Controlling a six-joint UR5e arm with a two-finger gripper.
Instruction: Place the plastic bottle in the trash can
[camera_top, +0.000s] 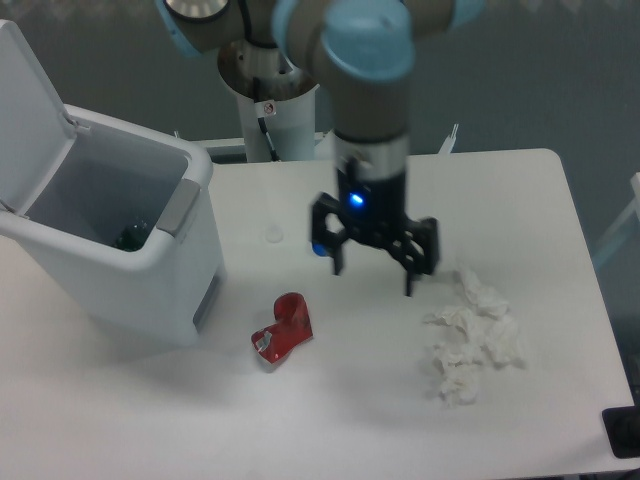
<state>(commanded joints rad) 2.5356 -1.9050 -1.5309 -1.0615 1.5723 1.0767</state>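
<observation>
The white trash can (150, 275) stands at the left of the table with its lid flipped up. Inside it, near the front wall, a dark green end of the plastic bottle (127, 238) shows; the clear body is hard to make out. My gripper (373, 276) hangs over the middle of the table, well to the right of the can, open with nothing between its fingers.
A crushed red can (283, 329) lies in front of the gripper to the left. A blue bottle cap (318, 247) peeks out behind the left finger. Crumpled white tissue (472, 335) lies at the right. The arm's base column (272, 110) stands at the back.
</observation>
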